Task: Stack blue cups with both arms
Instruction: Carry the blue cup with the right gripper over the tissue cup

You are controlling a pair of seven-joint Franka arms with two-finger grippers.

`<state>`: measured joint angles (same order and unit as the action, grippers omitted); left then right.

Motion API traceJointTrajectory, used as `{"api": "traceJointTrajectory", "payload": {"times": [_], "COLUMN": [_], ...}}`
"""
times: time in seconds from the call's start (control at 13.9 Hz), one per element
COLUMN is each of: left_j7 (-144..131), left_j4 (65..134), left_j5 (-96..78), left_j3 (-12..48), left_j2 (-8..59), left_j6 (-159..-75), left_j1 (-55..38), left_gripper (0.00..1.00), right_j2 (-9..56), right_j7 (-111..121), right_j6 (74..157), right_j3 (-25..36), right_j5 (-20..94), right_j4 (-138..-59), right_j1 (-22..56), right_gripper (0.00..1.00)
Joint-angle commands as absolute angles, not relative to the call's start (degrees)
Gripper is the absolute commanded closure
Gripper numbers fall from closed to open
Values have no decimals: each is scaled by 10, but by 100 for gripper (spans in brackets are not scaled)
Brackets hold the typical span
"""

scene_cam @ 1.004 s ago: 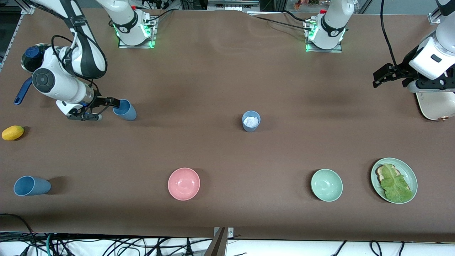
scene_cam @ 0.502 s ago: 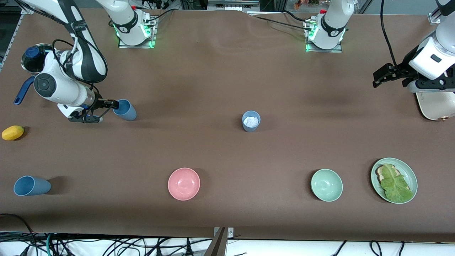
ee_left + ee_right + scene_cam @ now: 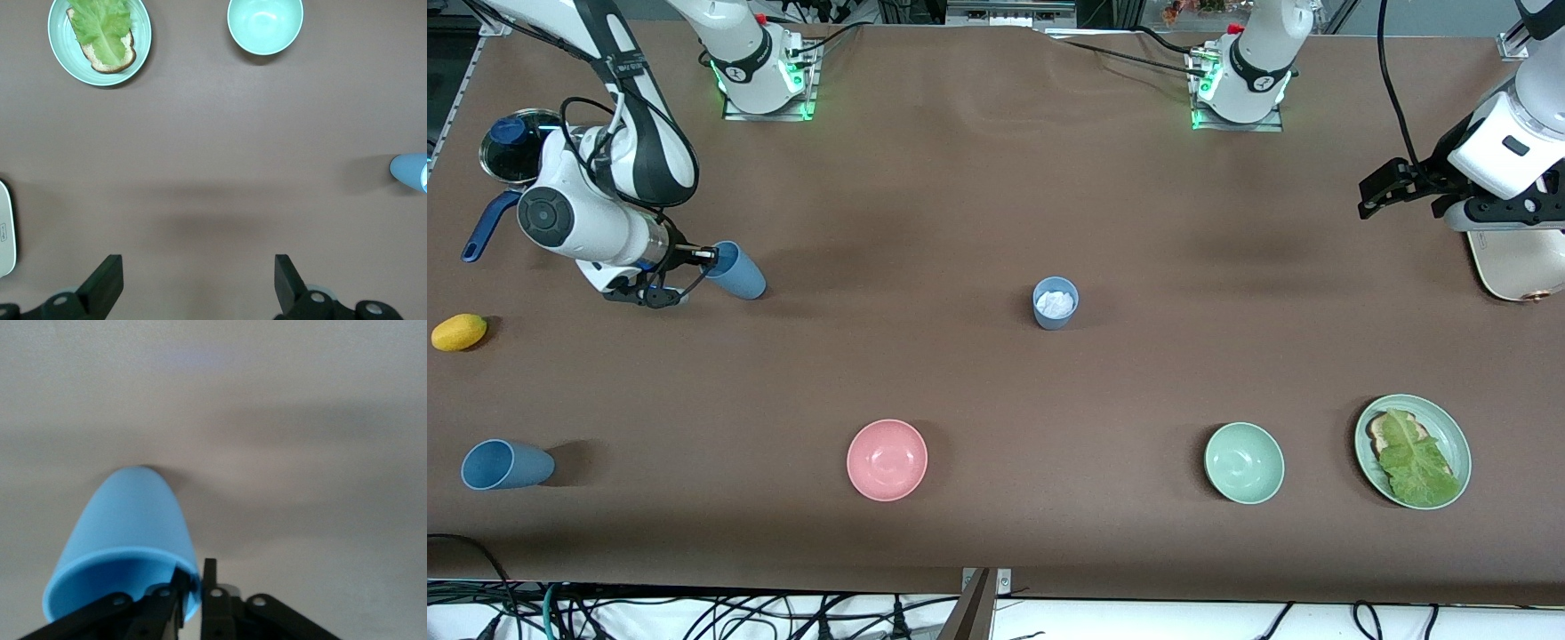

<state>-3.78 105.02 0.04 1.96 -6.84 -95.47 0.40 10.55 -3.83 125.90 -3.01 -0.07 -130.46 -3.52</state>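
Brown table (image 3: 978, 178), cables (image 3: 694, 613) below

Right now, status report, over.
Right tool shut on matte blue plastic cup's rim. Left tool open, waiting over bare table. Nothing in the way.

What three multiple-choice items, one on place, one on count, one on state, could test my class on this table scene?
1. Where is the pink bowl?
A. nearer the front camera than the paper-filled cup
B. on the green plate
C. inside a cup

2. How many blue cups show?
A. one
B. three
C. five

3. What is the right end effector doing?
A. hanging open
B. pinching the rim of a tilted cup
C. holding the lemon

Answers: 1 A, the bowl lies lower in the front view. 2 B, counting the third cup too. 3 B, the right wrist view shows fingers shut on the rim.
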Motion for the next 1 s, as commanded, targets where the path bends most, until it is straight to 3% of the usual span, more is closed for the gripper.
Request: {"api": "traceJointTrajectory", "payload": {"times": [0.0,0.36,0.93], "left_j7": [-24,-23,-23], "left_j4": [1045,1042,1042], "left_j5": [-12,-13,-13], "left_j3": [25,20,21], "left_j2": [-69,-68,-69], "left_j6": [-947,-947,-941], "left_j1": [10,11,11], "left_gripper": [0,0,0], "right_j2": [110,110,212], "right_j7": [-54,-81,-384], "right_j6": [1213,1127,1040], "right_j3": [-33,-34,-34], "right_j5": [-8,-3,72], "right_j4": [-1270,-1183,-960], "right_j1": [-33,16,240], "right_gripper": [100,100,100]}}
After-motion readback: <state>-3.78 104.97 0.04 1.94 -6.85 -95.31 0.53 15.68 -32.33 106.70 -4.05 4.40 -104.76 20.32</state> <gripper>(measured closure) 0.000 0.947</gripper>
